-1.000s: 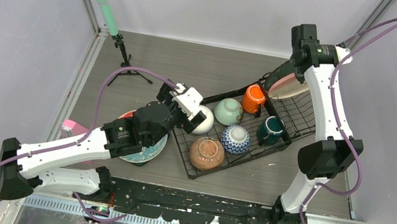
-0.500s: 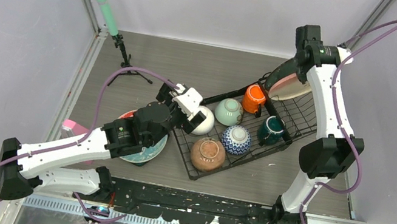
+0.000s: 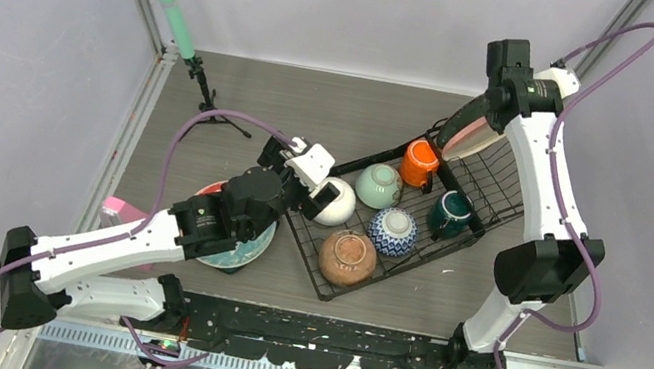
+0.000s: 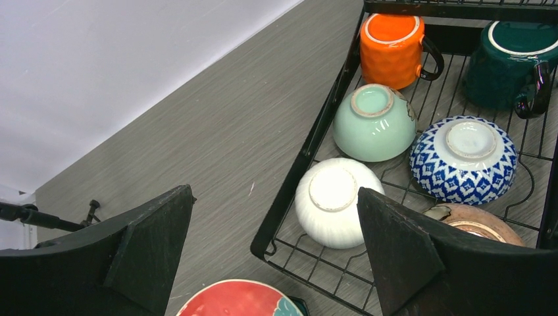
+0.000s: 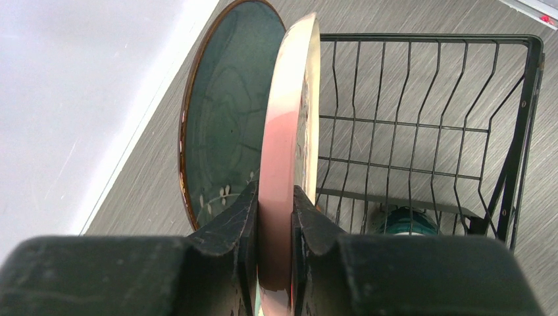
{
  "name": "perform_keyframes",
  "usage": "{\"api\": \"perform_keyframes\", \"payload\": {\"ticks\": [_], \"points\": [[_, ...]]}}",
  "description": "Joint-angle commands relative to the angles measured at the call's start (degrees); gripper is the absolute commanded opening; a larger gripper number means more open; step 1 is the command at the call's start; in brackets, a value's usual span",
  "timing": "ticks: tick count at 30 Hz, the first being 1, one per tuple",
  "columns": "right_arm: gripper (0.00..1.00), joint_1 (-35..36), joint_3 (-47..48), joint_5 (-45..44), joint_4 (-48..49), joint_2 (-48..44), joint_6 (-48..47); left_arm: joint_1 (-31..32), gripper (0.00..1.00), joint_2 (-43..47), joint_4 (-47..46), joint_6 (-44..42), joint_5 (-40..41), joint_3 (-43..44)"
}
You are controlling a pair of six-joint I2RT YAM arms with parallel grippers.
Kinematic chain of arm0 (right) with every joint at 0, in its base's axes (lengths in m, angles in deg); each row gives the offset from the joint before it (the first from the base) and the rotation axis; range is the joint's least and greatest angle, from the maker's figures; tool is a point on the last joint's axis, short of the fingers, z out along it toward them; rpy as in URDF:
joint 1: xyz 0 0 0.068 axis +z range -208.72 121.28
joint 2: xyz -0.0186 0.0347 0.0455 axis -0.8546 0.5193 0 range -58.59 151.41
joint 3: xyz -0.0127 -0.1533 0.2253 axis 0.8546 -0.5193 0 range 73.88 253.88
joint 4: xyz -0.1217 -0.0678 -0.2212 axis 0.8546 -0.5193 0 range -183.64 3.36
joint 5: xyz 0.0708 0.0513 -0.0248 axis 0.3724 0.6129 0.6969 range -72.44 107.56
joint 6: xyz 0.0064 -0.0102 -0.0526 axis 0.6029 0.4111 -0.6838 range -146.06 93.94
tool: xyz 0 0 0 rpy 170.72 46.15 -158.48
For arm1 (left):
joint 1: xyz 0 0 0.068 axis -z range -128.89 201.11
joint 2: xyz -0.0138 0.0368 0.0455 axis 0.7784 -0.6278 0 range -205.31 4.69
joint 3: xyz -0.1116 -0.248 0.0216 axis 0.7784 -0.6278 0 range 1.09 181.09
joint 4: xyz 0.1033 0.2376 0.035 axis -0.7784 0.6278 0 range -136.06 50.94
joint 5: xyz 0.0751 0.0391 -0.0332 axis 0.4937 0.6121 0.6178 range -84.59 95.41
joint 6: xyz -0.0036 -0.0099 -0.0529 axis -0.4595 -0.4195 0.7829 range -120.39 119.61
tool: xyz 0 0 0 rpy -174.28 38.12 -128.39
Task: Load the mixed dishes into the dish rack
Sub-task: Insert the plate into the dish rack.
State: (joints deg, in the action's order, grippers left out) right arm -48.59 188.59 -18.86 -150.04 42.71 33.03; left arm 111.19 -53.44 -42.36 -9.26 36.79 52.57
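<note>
While pinching the pink plate (image 5: 286, 164) upright between nearly closed right jaws, a dark teal plate (image 5: 224, 118) just left of them, left jaws wide open and empty over the white bowl (image 4: 332, 201), stands mid-placing and calls for lowering into a dish rack (image 5: 421, 125) slot beyond.

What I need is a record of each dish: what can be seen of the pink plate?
The pink plate looks like glossy glazed ceramic, pale pink with a cream sheen along the rim. It stands upright and edge-on to the wrist camera, its rim pinched in the right claw, above the slotted basket of the dish rack. A dark teal plate stands close on its left; whether they touch cannot be told.
</note>
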Motion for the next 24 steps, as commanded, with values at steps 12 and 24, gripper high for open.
{"api": "perform_keyframes", "payload": {"ticks": [12,24], "points": [[0.02,-1.85,0.35,-1.94,4.92,3.09,-7.07,-0.48,0.98,1.65,-0.46,1.03,0.63,0.10],[0.59,-2.92,1.92,2.49,2.87,5.55,-7.90,-0.57,0.98,2.22,0.48,1.31,1.26,-0.20]]}}
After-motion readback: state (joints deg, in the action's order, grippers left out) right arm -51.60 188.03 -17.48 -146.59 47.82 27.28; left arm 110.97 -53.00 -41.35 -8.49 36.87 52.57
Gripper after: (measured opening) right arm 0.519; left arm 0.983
